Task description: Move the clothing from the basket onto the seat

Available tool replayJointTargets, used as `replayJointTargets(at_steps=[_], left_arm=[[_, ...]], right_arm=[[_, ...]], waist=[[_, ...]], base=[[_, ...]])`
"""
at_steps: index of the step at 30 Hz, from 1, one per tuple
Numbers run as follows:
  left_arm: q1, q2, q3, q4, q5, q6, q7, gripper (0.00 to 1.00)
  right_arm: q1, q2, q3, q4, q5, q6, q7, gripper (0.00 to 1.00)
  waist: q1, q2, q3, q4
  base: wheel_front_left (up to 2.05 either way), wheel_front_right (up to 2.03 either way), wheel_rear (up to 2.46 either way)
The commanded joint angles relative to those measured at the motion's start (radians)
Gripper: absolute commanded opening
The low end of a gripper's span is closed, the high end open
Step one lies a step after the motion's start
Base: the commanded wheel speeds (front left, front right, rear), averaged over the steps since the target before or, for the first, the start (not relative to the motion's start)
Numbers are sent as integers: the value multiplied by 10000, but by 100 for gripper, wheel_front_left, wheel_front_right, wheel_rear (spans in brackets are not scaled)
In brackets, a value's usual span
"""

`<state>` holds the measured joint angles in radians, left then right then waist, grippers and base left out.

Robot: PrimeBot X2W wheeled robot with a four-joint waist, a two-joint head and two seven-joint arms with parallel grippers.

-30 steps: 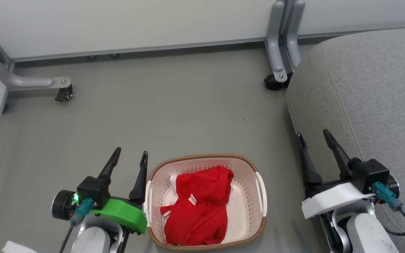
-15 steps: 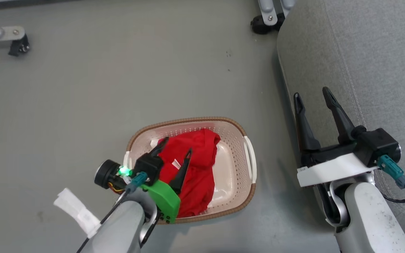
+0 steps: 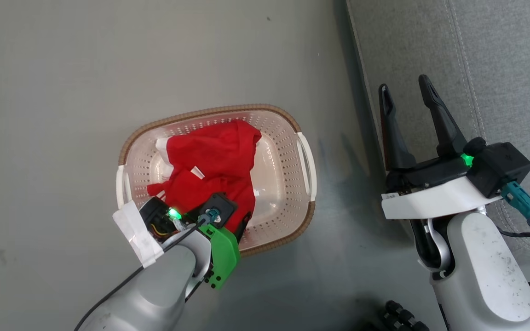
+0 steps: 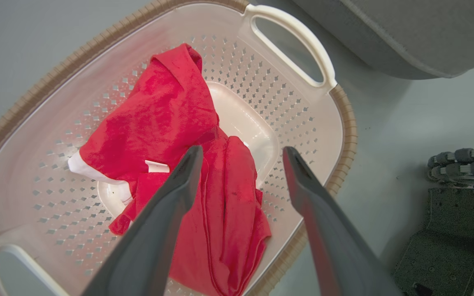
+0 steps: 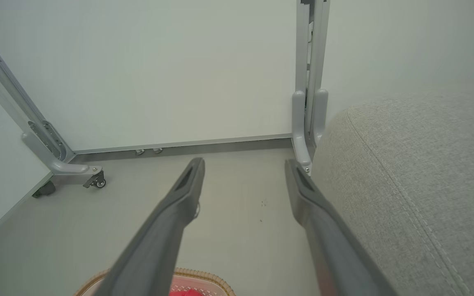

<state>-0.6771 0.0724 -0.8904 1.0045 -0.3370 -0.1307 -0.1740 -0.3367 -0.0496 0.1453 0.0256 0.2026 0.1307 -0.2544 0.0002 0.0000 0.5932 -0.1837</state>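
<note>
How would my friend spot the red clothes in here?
Start at the big grey seat on the right of the head view. On the floor beside it sits a cream basket with holes and a brown braided rim. The clothing is the crumpled heap inside, bright red with white bits, unlike its grey and cream neighbours.

An open-topped cream perforated plastic basket [image 3: 284, 140] with a brown braided rim sits on open grey floor [image 3: 62, 92], crumpled red clothing [image 3: 214, 158] filling its left half, its right half free; a large grey fabric seat [image 3: 499, 59] blocks the floor's right side.
</note>
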Motion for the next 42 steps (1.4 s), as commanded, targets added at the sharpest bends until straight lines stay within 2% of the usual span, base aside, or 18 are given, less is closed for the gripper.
replayJointTargets(at_steps=[1, 13, 26, 36, 37, 38, 39, 40, 42], left_arm=[[-341, 95, -143, 225, -141, -2, 108, 100], [-1271, 449, -1152, 1327, -1259, -2, 1236, 100], [-1853, 916, -2095, 1860, -2022, -2, 2927, 100], [-2302, 990, -2337, 2408, -2189, 88, 3518, 99], [-2329, 986, -2356, 2460, -2180, 126, 3621, 73], [-2344, 983, -2377, 2512, -2192, 170, 3764, 42], [-2369, 980, -2386, 2534, -2203, 190, 3800, 5], [-2402, 981, -2415, 2562, -2173, 252, 3823, 0], [-2404, 1007, -2434, 2617, -2180, 326, 3863, 0]], right_arm=[[-222, -15, 53, -43, 121, 1, -66, 100], [-712, -13, 372, -129, 821, 1, -119, 100], [-841, -15, 635, -211, 1227, 1, -122, 100], [-979, -16, 787, -326, 1298, 1, -123, 100], [-978, -16, 788, -330, 1309, 1, -123, 100], [-975, -16, 791, -343, 1320, 1, -123, 100], [-970, -15, 794, -351, 1331, 1, -123, 100], [-963, -15, 786, -365, 1326, 1, -123, 100], [-957, -16, 775, -377, 1326, 1, -123, 100]], waist=[[-2, 0, 1004, -611], [-2, 0, 2214, -1174], [-2, 0, 2681, -1415], [-2, 0, 3026, -1557], [-2, 0, 3041, -1570], [-2, 0, 3058, -1589], [-2, 0, 3073, -1604], [-2, 0, 3086, -1616], [-2, 0, 3099, -1637]], base=[[0, 0, 0], [0, 0, 0], [0, 0, 0], [0, 0, 0], [0, 0, 0], [0, 0, 0], [0, 0, 0], [0, 0, 0], [0, 0, 0]])
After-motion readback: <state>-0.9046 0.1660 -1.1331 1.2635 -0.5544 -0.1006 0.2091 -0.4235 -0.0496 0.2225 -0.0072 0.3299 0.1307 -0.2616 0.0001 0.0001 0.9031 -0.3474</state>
